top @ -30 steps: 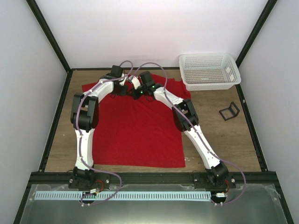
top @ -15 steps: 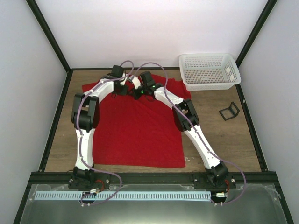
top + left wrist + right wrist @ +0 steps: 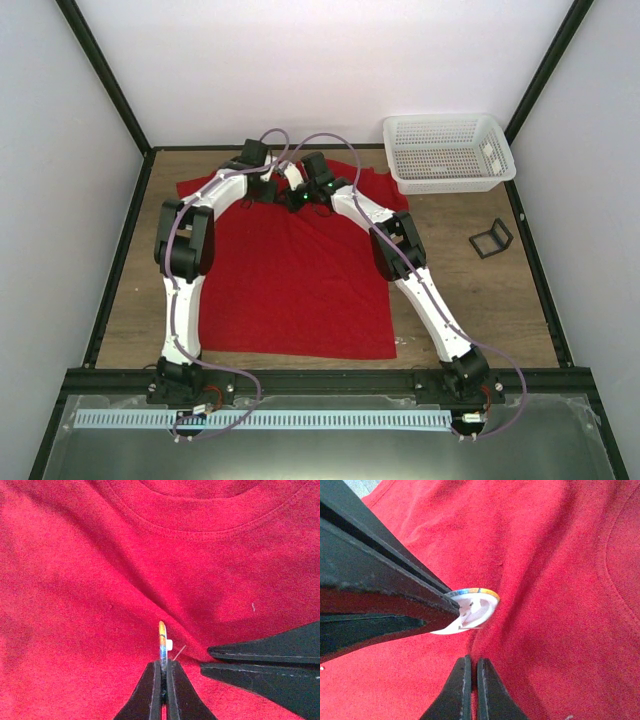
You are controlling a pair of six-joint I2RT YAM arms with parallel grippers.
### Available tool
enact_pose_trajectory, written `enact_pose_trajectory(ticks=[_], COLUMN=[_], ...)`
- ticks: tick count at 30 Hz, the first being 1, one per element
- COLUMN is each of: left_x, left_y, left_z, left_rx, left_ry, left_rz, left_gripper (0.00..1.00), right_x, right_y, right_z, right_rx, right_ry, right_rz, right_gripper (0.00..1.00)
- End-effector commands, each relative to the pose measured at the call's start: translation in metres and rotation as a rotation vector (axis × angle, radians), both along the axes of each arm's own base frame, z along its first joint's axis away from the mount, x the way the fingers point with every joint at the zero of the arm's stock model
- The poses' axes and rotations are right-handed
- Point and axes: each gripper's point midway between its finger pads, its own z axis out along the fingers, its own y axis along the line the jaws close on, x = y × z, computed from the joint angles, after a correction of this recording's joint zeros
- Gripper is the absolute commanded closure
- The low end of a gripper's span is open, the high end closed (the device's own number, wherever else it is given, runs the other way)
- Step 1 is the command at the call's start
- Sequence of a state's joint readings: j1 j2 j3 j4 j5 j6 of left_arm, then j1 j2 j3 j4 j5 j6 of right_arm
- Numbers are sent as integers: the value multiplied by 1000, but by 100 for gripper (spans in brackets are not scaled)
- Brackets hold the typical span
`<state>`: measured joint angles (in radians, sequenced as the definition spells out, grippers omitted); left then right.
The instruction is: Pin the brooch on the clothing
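**At the far end of the desk: brooch held on edge just below the neckline**

At the far middle of the desk (image 3: 480,300) I have both arms reaching in over the red T-shirt (image 3: 290,280), which lies flat with its neck at the far side. The two wrists meet just short of the neckline (image 3: 220,527).

My left gripper (image 3: 162,667) is clamped narrow on the brooch (image 3: 162,639). From the left wrist I see the badge edge-on and standing upright, its coloured rim poking out past the fingertips. A small white nub sits on its right side and a thin pale sliver angles off toward the cloth. The right wrist view shows the badge's white back and an orange-and-blue rim, right at the shirt surface.

My right gripper (image 3: 470,666) comes in just to the right of the brooch. Its jaws are drawn almost together on a raised fold of the shirt, and a crease runs away from the tips toward the neck. The two grippers are close beside each other but not touching.

Off to the far right stands a white mesh basket (image 3: 447,152). A black wire stand (image 3: 491,238) sits nearer, on bare wood, well apart from the shirt.
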<state>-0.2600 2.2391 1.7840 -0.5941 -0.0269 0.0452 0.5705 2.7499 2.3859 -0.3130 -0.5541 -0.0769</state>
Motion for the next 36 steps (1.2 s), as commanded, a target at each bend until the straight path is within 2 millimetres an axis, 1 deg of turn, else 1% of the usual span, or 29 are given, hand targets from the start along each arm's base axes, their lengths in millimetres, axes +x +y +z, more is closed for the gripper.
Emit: enact_pose_trajectory(ticks=[1,4,6,10,12,15,19,21,24,29,36], left_x=[-17,-25,-28,-23,-20,-18,-15,-14,-13,-11,-4], left_y=[-15,-1,5,6,2,-10,-13,-12,-14,-19,-25], left_z=[-25,-27,-26,-19,-16,-10,-12,-14,-12,-4,19], left_rx=[47,102,120,140,143,128,123,129,119,86,10], left_ry=[65,60,31,-44,-54,-81,-79,-66,-73,-90,-131], left_rz=[-63,-30,-17,-3,-12,-42,-43,-38,-39,-44,-25], left_gripper=[100,100,100,100,100,100,100,100,100,100,100], right_x=[3,6,6,3,1,1,-4,-6,-7,-10,-10], right_y=[11,9,10,13,15,15,18,18,19,19,16], right_z=[26,28,28,31,31,36,41,39,36,30,27], right_rx=[61,80,98,128,148,184,209,209,209,203,186], right_ry=[-32,-7,6,26,44,64,71,74,78,94,110], right_rz=[-2,-25,-23,-6,0,14,48,52,60,70,54], right_gripper=[99,99,99,99,99,99,99,99,99,99,99])
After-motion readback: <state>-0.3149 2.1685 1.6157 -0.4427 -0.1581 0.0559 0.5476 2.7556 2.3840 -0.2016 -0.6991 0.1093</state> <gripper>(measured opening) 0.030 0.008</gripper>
